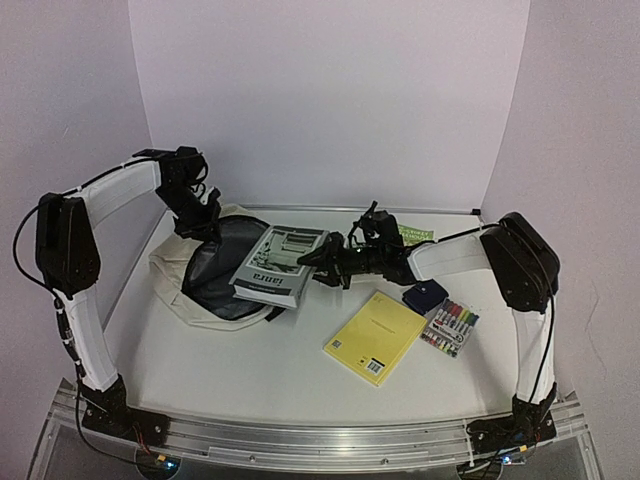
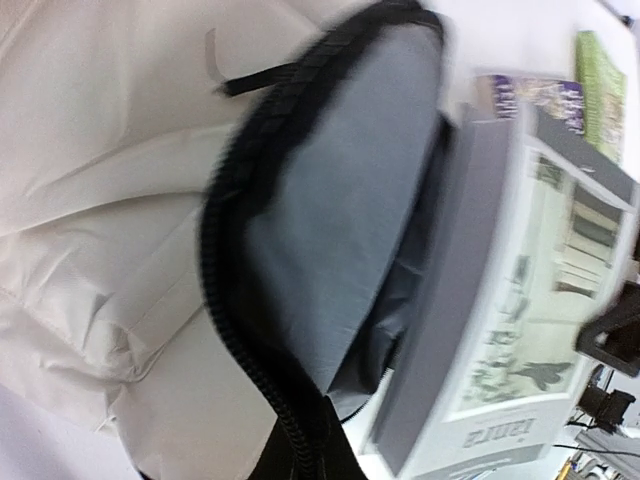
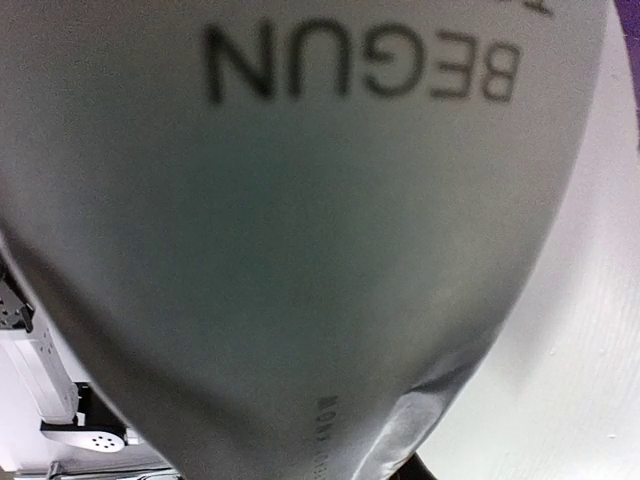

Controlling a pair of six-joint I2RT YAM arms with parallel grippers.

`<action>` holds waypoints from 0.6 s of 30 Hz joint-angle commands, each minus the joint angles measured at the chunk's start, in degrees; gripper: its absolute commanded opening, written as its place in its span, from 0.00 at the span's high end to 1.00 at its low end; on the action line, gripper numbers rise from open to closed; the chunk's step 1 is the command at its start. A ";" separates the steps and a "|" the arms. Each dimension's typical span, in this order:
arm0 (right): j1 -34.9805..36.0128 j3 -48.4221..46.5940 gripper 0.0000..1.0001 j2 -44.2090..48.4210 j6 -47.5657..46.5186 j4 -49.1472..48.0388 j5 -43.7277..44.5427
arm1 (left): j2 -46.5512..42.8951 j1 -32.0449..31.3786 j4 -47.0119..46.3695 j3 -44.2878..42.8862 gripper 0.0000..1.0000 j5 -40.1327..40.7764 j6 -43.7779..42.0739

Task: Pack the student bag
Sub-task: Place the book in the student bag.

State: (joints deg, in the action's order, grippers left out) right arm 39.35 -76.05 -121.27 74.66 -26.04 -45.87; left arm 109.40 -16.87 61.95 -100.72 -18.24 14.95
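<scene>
Your student bag (image 1: 165, 268) lies open by the tabletop's (image 1: 250, 375) left edge, left jaws closed at its rim, right jaws gripping the grey book (image 1: 280, 262) over the bag's mouth; notebook (image 1: 375, 338), pouch (image 1: 425, 295) and markers (image 1: 450, 328) lie outside.

Top view looks down from the near edge. Wrist views crowd the grey book (image 1: 280, 262), left's also the student bag (image 2: 100, 220).

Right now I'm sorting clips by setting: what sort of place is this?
Probably a robot lab test booth: a left arm and right arm bolted to an aluminium rail, a white table, plain pale walls closing it in.
</scene>
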 commanded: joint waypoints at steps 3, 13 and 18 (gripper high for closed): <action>3.34 0.91 1.00 -0.56 5.51 -9.58 -1.70 | -5.30 -1.89 -0.88 -7.57 1.00 -0.90 4.22; 3.29 -2.36 1.00 -7.03 7.34 -9.81 -1.26 | -9.49 -4.70 0.38 -8.96 1.00 -1.49 3.87; 1.91 -3.79 1.00 -9.53 11.41 -12.24 -2.52 | -15.81 -5.28 -1.80 -1.99 1.00 -2.61 3.33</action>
State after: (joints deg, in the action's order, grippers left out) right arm 42.61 -77.11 -129.58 82.12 -33.09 -47.19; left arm 102.67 -21.64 62.54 -105.66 -18.38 18.91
